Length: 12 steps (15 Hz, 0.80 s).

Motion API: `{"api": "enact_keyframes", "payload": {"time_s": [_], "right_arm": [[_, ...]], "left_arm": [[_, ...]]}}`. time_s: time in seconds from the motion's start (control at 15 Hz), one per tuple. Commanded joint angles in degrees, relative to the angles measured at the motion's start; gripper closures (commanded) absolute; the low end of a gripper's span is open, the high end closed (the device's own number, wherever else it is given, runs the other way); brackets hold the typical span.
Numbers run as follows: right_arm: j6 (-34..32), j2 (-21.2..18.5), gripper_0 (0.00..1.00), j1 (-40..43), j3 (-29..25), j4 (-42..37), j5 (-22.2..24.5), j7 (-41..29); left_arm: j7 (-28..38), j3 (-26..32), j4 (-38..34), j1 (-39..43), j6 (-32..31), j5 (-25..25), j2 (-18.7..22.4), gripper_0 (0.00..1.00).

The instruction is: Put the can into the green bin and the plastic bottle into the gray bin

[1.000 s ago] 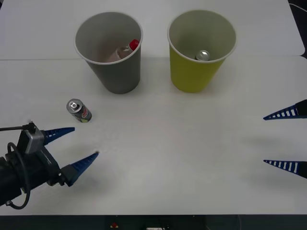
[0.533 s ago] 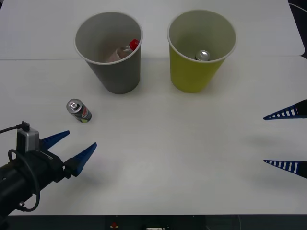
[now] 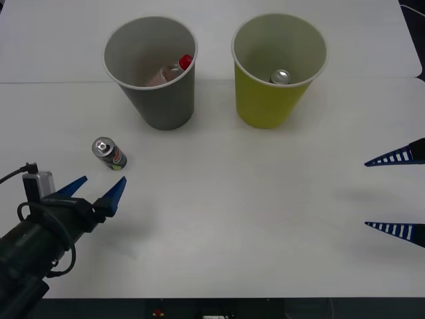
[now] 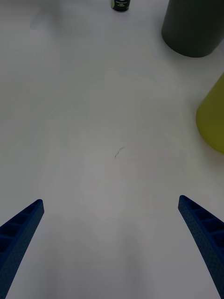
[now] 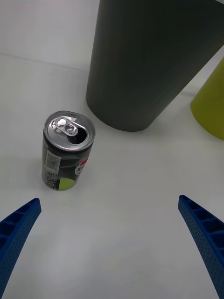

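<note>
A dark-gray can (image 3: 109, 153) stands upright on the white table, left of and nearer than the gray bin (image 3: 163, 106). My left gripper (image 3: 101, 187) is open just short of this can, fingers pointing at it, not touching. From the left wrist, the can (image 5: 67, 156) stands ahead between the fingertips (image 5: 28, 212), in front of the gray bin (image 5: 149, 60). A plastic bottle (image 3: 174, 69) with a red cap lies inside the gray bin. A second can (image 3: 281, 76) sits inside the green bin (image 3: 265, 103). My right gripper (image 3: 367, 194) waits open at the table's right side.
The two bins stand side by side at the back, gray on the left, green on the right. A seam in the table surface (image 3: 53, 82) runs behind them. The right wrist view looks across bare table toward the can (image 4: 120, 4) and both bins.
My left gripper has swung from pointing right to pointing up the table at the standing can, and closed in on it. The right arm has not moved.
</note>
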Motion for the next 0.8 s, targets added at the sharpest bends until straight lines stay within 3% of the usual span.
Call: {"api": "enact_keyframes", "payload": {"time_s": [0.07, 0.8], "right_arm": [[0.0, 0.0, 0.00, 0.0, 0.0, 0.0, 0.0, 0.0], [0.0, 0.0, 0.00, 0.0, 0.0, 0.0, 0.0, 0.0]], "left_arm": [[0.5, -1.4, 4.9, -4.1, 0.0, -0.1, -2.1, 0.00], [2.0, -1.8, 19.4, -14.7, -0.5, -6.2, -9.9, 0.00]]}}
